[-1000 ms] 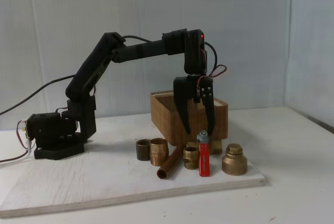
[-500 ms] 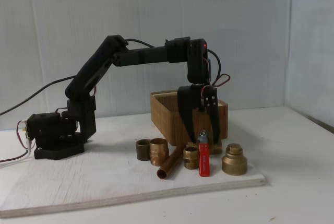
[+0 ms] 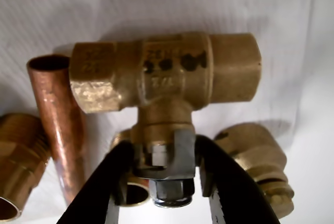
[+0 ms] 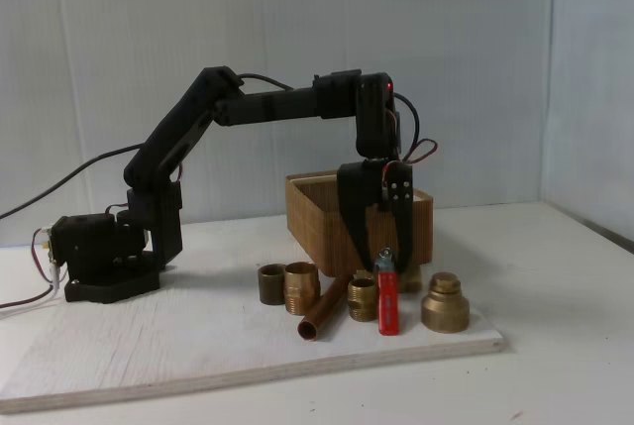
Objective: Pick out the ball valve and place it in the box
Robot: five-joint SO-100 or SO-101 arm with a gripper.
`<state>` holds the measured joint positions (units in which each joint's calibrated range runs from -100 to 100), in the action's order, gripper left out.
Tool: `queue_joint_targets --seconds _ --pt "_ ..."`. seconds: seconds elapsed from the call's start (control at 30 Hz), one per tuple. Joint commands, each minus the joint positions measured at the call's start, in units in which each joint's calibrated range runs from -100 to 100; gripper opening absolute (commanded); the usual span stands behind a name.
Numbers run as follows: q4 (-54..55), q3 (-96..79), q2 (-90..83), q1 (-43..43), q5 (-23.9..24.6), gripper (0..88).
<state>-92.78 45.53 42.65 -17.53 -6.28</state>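
The ball valve (image 3: 172, 72) lies on the white board, its brass body across the wrist view, the stem and silver nut pointing at the camera. In the fixed view its red lever handle (image 4: 387, 304) points toward the front edge. My gripper (image 3: 164, 151) has come down over it, and the two black fingers (image 3: 224, 182) press on either side of the stem plate. The fixed view shows the gripper (image 4: 383, 265) low, right in front of the brown ribbed box (image 4: 317, 217), which stands behind the row of fittings.
A copper pipe piece (image 4: 322, 314) lies just left of the valve, with brass fittings (image 4: 301, 286) further left and a stepped brass fitting (image 4: 445, 303) to the right. In the wrist view the pipe (image 3: 60, 125) and a fitting (image 3: 255, 156) crowd the fingers. The arm base (image 4: 104, 257) sits at left.
The gripper has moved slightly lower around the valve's stem, and the fingers have closed in partway. The valve has barely moved.
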Motion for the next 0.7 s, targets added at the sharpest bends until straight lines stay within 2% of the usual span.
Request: queue_joint_targets --seconds 0.0,0.37,0.53,0.67 --pt "-0.4 0.9 -0.6 0.3 0.4 2.5" --pt "-0.4 1.1 -1.4 0.6 0.4 1.6" --pt "-6.0 10.2 -1.2 0.6 0.4 1.6" --pt "-6.5 14.6 -1.3 0.6 0.4 1.5"
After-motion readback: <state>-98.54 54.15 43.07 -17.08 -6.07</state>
